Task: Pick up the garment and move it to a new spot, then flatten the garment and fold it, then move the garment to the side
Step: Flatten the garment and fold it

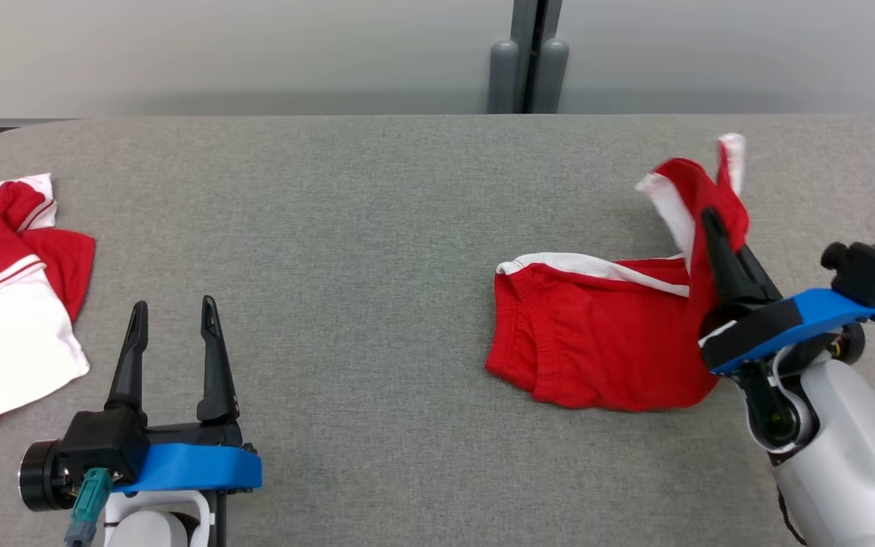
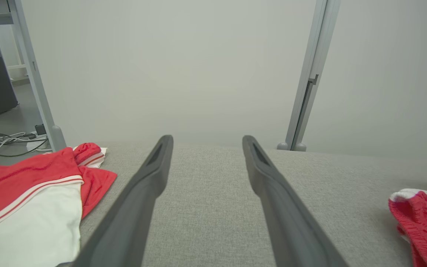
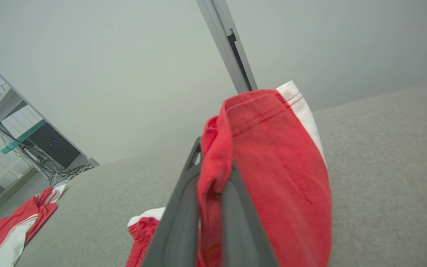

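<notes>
The right gripper (image 1: 711, 224) is pinched tight on the shorts (image 1: 597, 342), one leg lifted off the table (image 1: 346, 228). The left gripper (image 1: 173, 305) gapes wide, empty, near the shirt (image 1: 4, 304).

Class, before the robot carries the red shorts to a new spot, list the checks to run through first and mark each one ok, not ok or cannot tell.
1. Right gripper shut on the red shorts: ok, cloth is pinched between its fingers.
2. Shorts lifted clear of the table: not ok, the waistband end lies on it.
3. Left gripper open and holding nothing: ok.
4. Room for a new spot: ok, bare grey surface shows mid-table.
5. Red and white shirt out of the way: ok, far left, apart from the shorts.
6. Grip firm enough for the carry: cannot tell.
</notes>
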`<state>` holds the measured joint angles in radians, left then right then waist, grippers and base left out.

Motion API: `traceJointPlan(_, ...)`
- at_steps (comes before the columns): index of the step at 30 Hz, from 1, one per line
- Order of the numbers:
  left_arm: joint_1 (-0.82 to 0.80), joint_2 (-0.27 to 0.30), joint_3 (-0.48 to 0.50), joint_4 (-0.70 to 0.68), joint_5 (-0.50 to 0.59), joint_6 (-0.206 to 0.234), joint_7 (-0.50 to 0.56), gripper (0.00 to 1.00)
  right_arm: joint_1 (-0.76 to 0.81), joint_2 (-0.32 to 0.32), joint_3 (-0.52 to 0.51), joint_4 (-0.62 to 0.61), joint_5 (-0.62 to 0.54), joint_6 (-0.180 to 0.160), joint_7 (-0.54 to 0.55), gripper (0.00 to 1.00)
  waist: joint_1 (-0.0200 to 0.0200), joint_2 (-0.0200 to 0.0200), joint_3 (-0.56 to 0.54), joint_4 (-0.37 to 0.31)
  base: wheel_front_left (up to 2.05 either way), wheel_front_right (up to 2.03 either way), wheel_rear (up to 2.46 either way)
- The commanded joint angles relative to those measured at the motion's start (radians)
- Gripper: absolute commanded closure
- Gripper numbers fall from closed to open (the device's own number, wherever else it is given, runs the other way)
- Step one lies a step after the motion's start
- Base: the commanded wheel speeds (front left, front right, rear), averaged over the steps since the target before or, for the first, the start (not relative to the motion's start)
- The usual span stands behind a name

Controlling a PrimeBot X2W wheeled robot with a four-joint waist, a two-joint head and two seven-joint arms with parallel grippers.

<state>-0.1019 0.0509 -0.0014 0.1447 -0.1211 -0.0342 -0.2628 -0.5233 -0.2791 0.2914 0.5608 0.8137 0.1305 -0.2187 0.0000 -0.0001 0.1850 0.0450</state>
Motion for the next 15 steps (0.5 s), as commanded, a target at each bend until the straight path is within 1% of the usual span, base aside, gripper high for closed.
traceJointPlan(1, 0.008, -0.001, 0.001, -0.003, -0.003, 0.004, -0.003, 0.0, -0.011, 0.008, 0.006, -0.012, -0.012, 0.0, 0.008, 1.0, 0.0, 0.0001, 0.0, 0.006, 0.0, 0.0, 0.0)
traceJointPlan(9, 0.012, -0.001, -0.012, 0.001, -0.018, 0.009, -0.003, 0.0, -0.013, 0.079, 0.062, -0.059, -0.056, 0.0, 0.051, 1.0, 0.0, 0.0001, -0.005, 0.037, 0.0, 0.0, 0.0)
traceJointPlan(15, 0.015, -0.001, -0.028, 0.003, -0.028, 0.015, -0.003, 0.0, 0.036, 0.102, 0.135, -0.055, -0.088, 0.0, 0.069, 1.0, 0.0, 0.0001, -0.011, 0.057, 0.0, 0.0, 0.0)
